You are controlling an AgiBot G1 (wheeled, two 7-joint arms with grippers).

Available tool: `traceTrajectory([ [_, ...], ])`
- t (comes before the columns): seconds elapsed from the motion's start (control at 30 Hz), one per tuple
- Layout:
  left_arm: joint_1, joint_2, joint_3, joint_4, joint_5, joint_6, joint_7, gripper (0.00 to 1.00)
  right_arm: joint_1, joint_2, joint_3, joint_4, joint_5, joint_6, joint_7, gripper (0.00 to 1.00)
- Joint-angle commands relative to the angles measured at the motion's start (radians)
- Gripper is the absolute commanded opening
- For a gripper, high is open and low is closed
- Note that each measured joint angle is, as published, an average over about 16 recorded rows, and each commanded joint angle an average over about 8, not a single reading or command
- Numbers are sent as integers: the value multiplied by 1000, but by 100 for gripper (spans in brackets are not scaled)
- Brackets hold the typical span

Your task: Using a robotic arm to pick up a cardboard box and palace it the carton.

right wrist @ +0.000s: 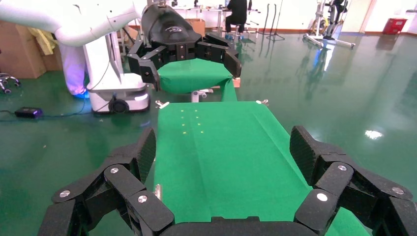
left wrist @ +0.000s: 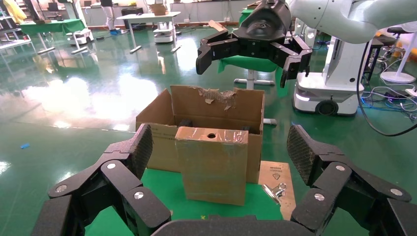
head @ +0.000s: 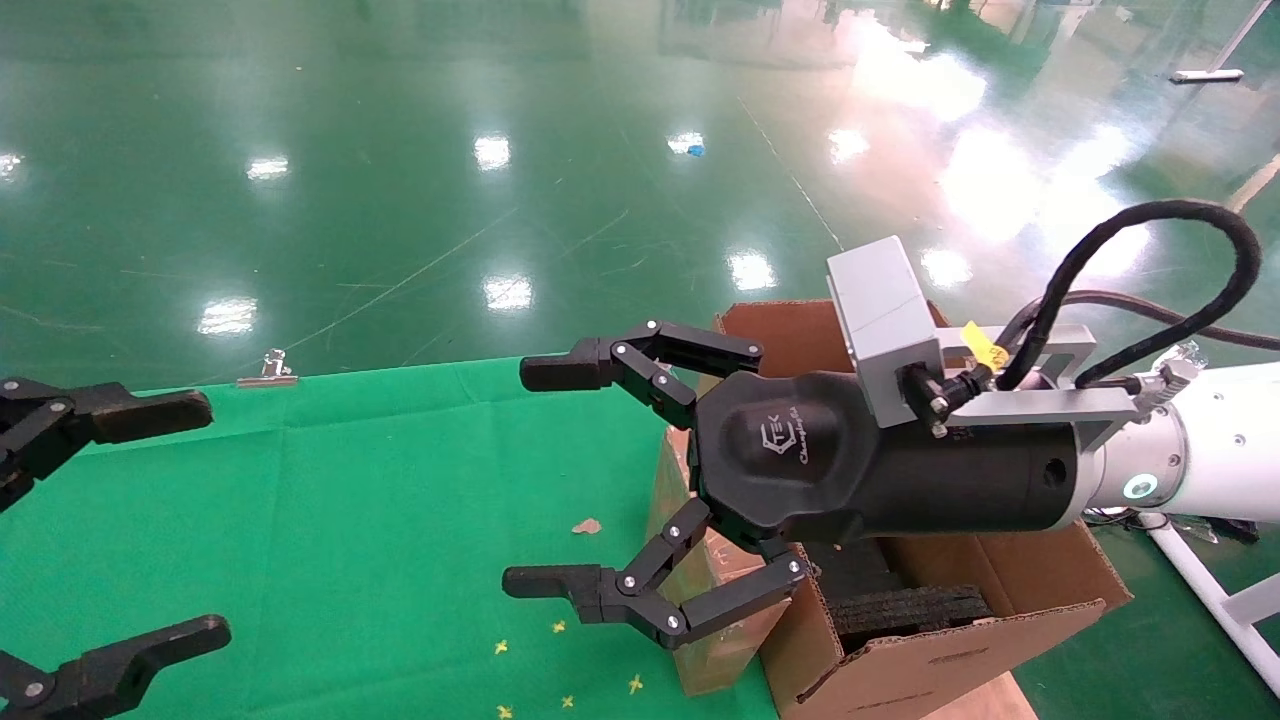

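Observation:
The small taped cardboard box (left wrist: 212, 164) stands upright on the green cloth, against the outside of the carton (left wrist: 196, 105), with a round hole in its top side. In the head view it (head: 722, 660) is partly hidden behind my right gripper. The carton (head: 940, 660) stands at the table's right end with black foam (head: 910, 605) inside. My right gripper (head: 535, 476) on the white robotic arm (head: 1220, 445) is open and empty, above the cloth just left of the box. My left gripper (head: 180, 525) is open and empty at the far left, facing the box from a distance.
A green cloth (head: 350, 520) covers the table. A binder clip (head: 268, 372) sits on its far edge, another (left wrist: 275, 191) lies by the box. A cardboard scrap (head: 586, 526) and yellow marks (head: 560, 660) lie on the cloth. Green floor surrounds the table.

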Motion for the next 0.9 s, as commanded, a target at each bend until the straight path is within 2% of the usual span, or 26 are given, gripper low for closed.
traceTrajectory([
  [0.03,0,0,0,0,0,0,0,100,0,0,0,0,0,0,0,100],
  [0.57,0,0,0,0,0,0,0,100,12,-3,-19,8,-29,7,26,100],
  [0.73,-1,0,1,1,0,0,1,100,73,-22,-94,26,-145,12,126,100],
  [0.9,-1,0,1,1,-1,0,1,100,203,-88,-228,17,-354,-12,311,100],
])
